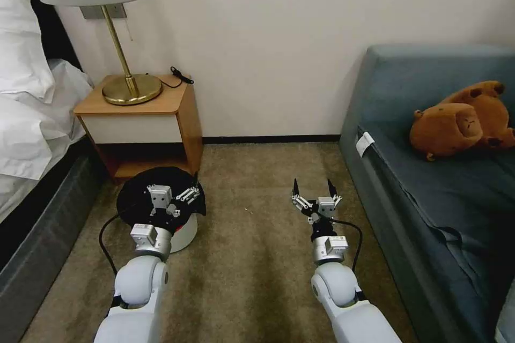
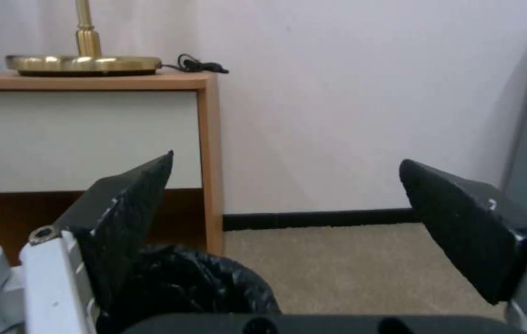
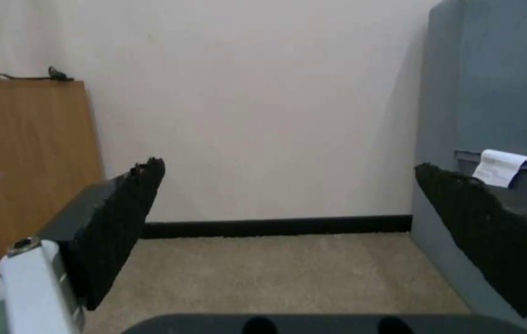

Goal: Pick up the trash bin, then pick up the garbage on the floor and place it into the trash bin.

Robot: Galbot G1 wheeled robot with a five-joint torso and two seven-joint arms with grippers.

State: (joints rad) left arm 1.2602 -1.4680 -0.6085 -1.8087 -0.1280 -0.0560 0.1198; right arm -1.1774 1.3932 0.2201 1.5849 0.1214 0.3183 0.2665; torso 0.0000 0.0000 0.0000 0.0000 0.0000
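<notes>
text: none legible — sofa tag (image 1: 365, 144): white, unreadable

Item count, head view:
- Trash bin (image 1: 179, 236): one, white with a black bag liner.
- Gripper: two, the left gripper (image 1: 174, 193) and the right gripper (image 1: 316, 188).
- Bedside cabinet (image 1: 182, 112): one.
- Brass lamp (image 1: 131, 88): one.
- Plush toy (image 1: 464, 120): one, brown.
- Sofa (image 1: 429, 193): one.
- Bed (image 1: 32, 118): one.

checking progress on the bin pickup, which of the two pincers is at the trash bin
The left pincer, open, sits over the trash bin, above its black-bagged rim beside the nightstand. The right pincer, also open, hangs over bare carpet near the sofa.
</notes>
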